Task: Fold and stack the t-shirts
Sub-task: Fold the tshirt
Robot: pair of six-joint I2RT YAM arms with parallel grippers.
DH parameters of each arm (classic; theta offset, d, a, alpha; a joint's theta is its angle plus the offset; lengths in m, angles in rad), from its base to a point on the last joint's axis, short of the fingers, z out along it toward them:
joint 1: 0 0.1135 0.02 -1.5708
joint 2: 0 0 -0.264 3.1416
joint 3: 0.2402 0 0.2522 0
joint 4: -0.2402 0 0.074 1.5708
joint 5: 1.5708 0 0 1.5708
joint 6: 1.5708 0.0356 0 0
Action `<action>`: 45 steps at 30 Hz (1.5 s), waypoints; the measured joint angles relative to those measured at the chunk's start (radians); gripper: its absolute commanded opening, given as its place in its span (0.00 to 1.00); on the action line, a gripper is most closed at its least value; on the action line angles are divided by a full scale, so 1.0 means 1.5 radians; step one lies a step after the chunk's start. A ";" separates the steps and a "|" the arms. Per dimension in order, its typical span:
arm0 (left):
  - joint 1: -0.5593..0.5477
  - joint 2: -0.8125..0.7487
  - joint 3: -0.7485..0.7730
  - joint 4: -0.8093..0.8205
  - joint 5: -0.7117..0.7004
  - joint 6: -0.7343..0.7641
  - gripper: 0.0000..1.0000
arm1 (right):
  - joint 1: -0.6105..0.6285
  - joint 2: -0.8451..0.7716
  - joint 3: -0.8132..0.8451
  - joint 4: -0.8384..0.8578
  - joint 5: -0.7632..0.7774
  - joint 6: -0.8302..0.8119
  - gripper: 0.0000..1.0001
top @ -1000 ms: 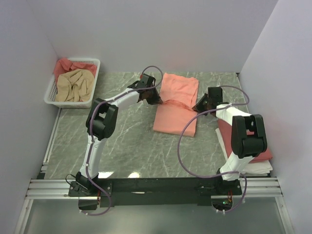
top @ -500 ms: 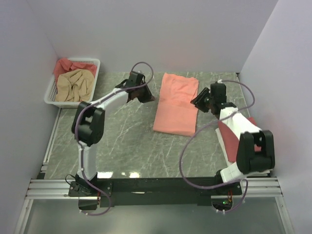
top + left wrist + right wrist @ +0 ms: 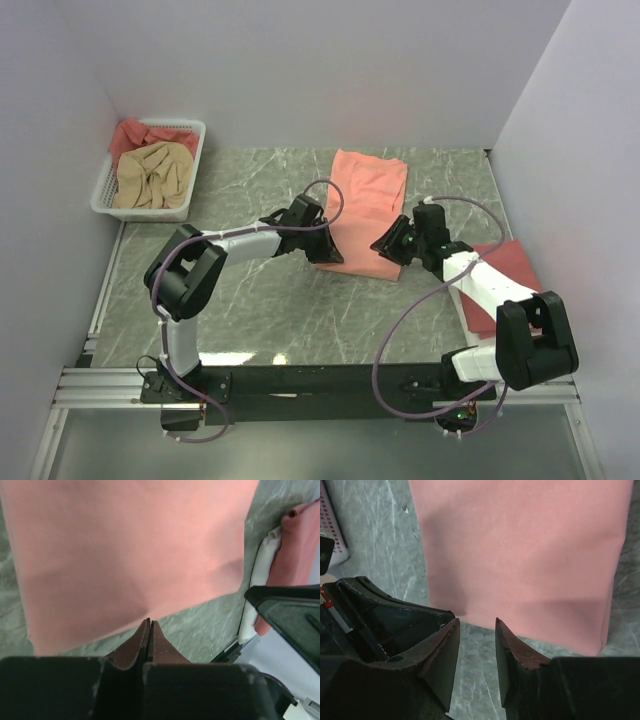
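A salmon-pink t-shirt (image 3: 365, 205) lies flat on the table as a long folded rectangle. My left gripper (image 3: 328, 256) is at its near left corner. In the left wrist view this gripper (image 3: 149, 622) is shut, with its tips touching the shirt's (image 3: 130, 555) near edge and no cloth visible between them. My right gripper (image 3: 386, 246) is at the near right corner. It (image 3: 476, 622) is partly open above the shirt, just inside its edge. A folded rose-red t-shirt (image 3: 510, 262) lies at the right. Beige (image 3: 150, 175) and red (image 3: 130, 135) t-shirts sit crumpled in the basket.
The white lattice basket (image 3: 192, 165) stands at the back left by the wall. A white sheet (image 3: 472, 305) lies under the rose-red shirt beside the right arm. Walls close in the table on three sides. Both purple cables (image 3: 400, 330) loop over the table.
Both grippers have moved from the shirt's sides toward its near edge. The left gripper has shut. The pinched crease is gone and the shirt lies flat.
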 measured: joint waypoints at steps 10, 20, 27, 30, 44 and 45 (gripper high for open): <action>0.007 0.014 -0.047 0.025 -0.017 -0.009 0.01 | -0.012 0.070 -0.050 0.012 0.014 -0.016 0.40; 0.018 0.011 -0.090 0.055 -0.021 -0.031 0.01 | -0.070 0.012 -0.108 -0.009 0.040 -0.030 0.40; 0.035 -0.010 -0.110 0.057 -0.019 -0.030 0.01 | -0.078 -0.014 -0.120 -0.052 0.061 -0.047 0.41; 0.039 -0.027 -0.110 0.047 -0.019 -0.018 0.04 | -0.078 -0.037 -0.116 -0.076 0.073 -0.053 0.41; 0.090 0.069 0.215 -0.081 -0.113 0.109 0.41 | -0.065 0.065 0.121 -0.136 0.167 -0.076 0.43; 0.095 0.091 0.240 -0.088 -0.117 0.128 0.42 | -0.065 0.087 0.139 -0.136 0.172 -0.080 0.43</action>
